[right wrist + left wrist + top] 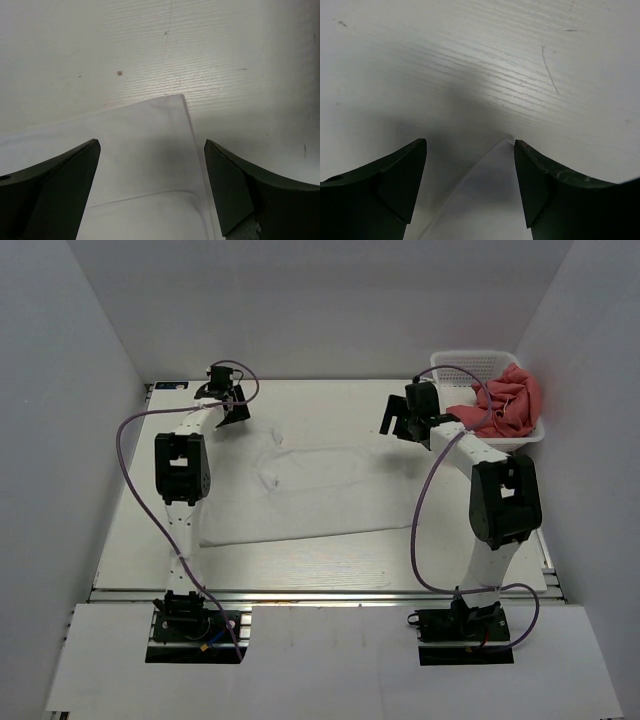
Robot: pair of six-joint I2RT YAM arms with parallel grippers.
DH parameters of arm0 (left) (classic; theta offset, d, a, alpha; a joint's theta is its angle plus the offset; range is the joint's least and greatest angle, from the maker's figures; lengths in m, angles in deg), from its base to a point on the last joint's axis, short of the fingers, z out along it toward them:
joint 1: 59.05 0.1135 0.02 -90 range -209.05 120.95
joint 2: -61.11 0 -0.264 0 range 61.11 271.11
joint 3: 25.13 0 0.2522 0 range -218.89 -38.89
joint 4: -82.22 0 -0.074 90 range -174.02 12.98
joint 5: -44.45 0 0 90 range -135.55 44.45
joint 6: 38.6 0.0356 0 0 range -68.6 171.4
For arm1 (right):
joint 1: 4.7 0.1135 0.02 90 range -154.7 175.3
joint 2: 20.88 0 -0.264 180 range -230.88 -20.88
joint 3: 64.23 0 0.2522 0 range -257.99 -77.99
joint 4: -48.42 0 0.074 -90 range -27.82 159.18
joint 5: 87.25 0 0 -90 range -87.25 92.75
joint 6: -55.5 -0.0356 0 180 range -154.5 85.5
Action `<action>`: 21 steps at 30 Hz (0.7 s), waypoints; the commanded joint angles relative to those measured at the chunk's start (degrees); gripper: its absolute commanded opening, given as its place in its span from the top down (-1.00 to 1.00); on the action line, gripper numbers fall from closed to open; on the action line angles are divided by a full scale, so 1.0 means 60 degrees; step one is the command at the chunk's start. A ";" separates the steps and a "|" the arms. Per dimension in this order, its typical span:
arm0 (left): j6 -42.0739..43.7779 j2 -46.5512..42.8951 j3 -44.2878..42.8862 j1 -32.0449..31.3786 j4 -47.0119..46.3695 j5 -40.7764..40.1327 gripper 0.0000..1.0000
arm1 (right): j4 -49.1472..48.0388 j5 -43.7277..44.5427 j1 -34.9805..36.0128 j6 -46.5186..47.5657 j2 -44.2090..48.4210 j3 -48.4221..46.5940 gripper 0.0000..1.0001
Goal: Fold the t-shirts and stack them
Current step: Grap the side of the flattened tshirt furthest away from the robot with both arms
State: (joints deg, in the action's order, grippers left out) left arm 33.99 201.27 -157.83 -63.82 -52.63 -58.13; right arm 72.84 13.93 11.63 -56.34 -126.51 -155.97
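Note:
A white t-shirt [310, 490] lies spread flat on the white table, hard to tell from it. My left gripper [232, 408] is open over the shirt's far left corner, which shows as a pale point [490, 185] between the fingers. My right gripper [400, 425] is open over the far right corner; the cloth edge and a hem line [150, 165] lie between its fingers. A crumpled red t-shirt [508, 405] fills a white basket [462, 362] at the far right.
White walls close in the table on the left, back and right. The basket stands just right of my right arm. The table's near metal rail [320, 592] runs in front of the arm bases.

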 commanded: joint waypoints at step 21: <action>0.0586 -0.0931 0.2373 -0.0098 -0.2623 0.1701 1.00 | 0.0788 -0.0208 -0.0335 0.0170 -0.3049 -0.2751 -0.75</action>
State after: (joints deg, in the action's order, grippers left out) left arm 36.13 199.65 -147.99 -64.19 -68.71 -48.73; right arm 75.99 11.33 9.93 -54.97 -143.05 -169.93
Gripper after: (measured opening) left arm 0.023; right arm 0.882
